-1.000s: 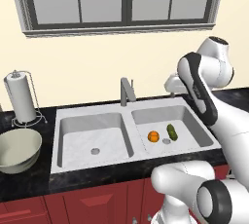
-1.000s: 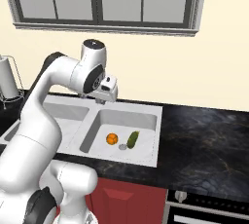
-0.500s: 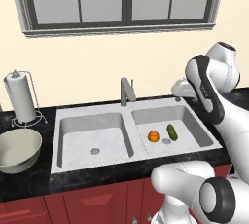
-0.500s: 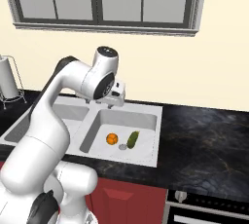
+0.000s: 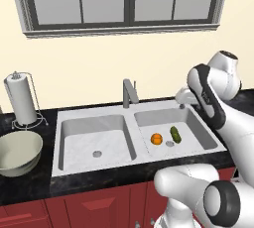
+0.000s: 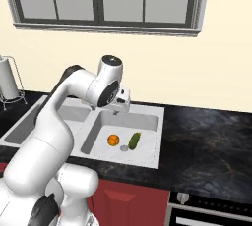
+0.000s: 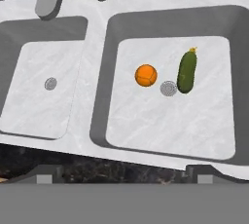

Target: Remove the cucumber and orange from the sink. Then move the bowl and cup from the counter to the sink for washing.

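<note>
1. Lower left of the left base view: the bowl [image 5: 16, 152] sits on the black counter [image 5: 30, 185], cut off by the frame edge. Likely waiting its turn, since the sink [image 5: 94, 120] must be emptied first.
2. Behind it, upper left: a paper towel roll [image 5: 21, 98] on a wire stand, no part of the job.
3. Left basin: bare but for its drain. The faucet [image 5: 129, 92] stands at the back between the basins.
4. Right basin, centre of the hand view: the orange [image 7: 146, 75] lies just left of the drain [image 7: 168, 88]; the cucumber [image 7: 186, 71] lies just right of it, apparently touching the drain's edge. The two are apart, so either can be picked alone.
5. The claw [image 6: 120, 103] hangs above the back of the right basin, spread wide and holding nothing, probably lining up on the fruit.
6. Hard to make out: its fingers are tiny in both base views. The cup I cannot find.
</note>
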